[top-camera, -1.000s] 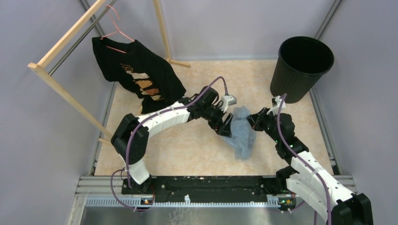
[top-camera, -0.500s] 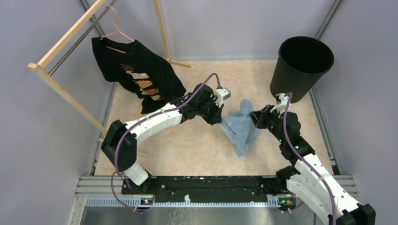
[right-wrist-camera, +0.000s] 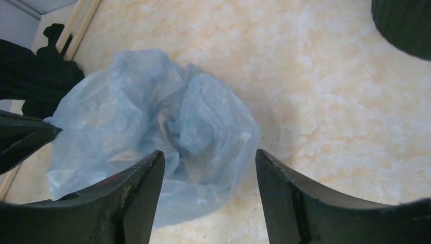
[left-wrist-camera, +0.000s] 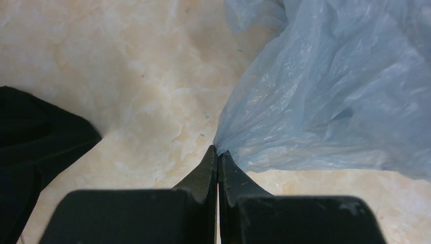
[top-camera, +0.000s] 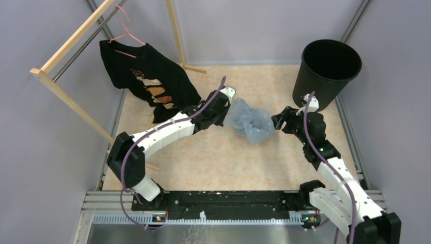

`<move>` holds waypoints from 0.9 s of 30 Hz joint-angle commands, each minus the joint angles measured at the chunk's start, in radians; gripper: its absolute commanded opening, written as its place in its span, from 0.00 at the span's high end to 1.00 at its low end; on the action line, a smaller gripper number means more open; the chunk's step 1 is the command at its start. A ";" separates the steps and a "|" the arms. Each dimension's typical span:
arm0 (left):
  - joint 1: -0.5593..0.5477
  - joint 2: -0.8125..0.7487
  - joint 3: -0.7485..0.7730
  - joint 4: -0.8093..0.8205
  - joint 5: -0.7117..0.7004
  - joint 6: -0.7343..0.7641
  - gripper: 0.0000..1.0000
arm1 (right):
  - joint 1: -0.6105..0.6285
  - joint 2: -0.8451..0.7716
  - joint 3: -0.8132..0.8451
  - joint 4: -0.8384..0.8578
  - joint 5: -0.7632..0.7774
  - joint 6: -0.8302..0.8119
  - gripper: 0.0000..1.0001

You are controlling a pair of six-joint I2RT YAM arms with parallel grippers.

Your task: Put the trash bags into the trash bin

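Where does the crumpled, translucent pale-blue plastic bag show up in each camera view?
Top external: the pale-blue plastic bag lies just right of the picture's centre.
Left wrist: the bag fills the upper right.
Right wrist: the bag sits left of centre, ahead of the open right gripper.
Shared landmark: the left gripper, shut on the bag's corner.

— What colour is the trash bag [top-camera: 250, 122]?
— Pale blue, translucent, wrinkled all over.
— And the trash bin [top-camera: 317, 92]?
— Black, ribbed down its sides. My own fingers [right-wrist-camera: 133, 195] are plain black too.
— The tabletop [top-camera: 218, 157]?
— Beige, marbled with cream. I also see a T-shirt [top-camera: 152, 76], black with an orange and cream print, on a pink hanger [top-camera: 134, 38].
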 commanded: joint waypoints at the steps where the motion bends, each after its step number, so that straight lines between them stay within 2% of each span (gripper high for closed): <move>1: -0.001 0.050 0.060 -0.065 -0.102 -0.020 1.00 | -0.124 0.094 -0.013 0.070 -0.205 0.047 0.32; 4: 0.000 0.047 0.059 -0.067 -0.097 -0.017 1.00 | -0.235 0.189 -0.019 0.142 -0.399 0.085 0.17; 6: -0.001 0.037 0.052 -0.059 -0.078 -0.011 1.00 | -0.292 0.273 -0.023 0.213 -0.538 0.128 0.11; 9: -0.001 0.011 0.030 -0.025 -0.045 0.000 1.00 | -0.298 0.406 -0.028 0.342 -0.660 0.195 0.09; 11: 0.000 -0.009 0.015 -0.002 -0.024 0.009 1.00 | -0.298 0.478 -0.056 0.496 -0.709 0.273 0.09; 16: 0.000 -0.052 -0.018 0.040 -0.004 0.020 1.00 | -0.229 0.633 -0.099 0.704 -0.683 0.358 0.11; 20: -0.001 -0.068 -0.028 0.054 0.004 0.024 1.00 | -0.197 0.735 -0.144 0.877 -0.686 0.412 0.26; 23: 0.000 -0.076 -0.035 0.062 0.013 0.026 1.00 | -0.197 0.755 -0.141 0.878 -0.674 0.379 0.42; 27: -0.001 -0.086 -0.036 0.066 0.010 0.018 1.00 | -0.212 0.685 -0.142 0.812 -0.637 0.327 0.69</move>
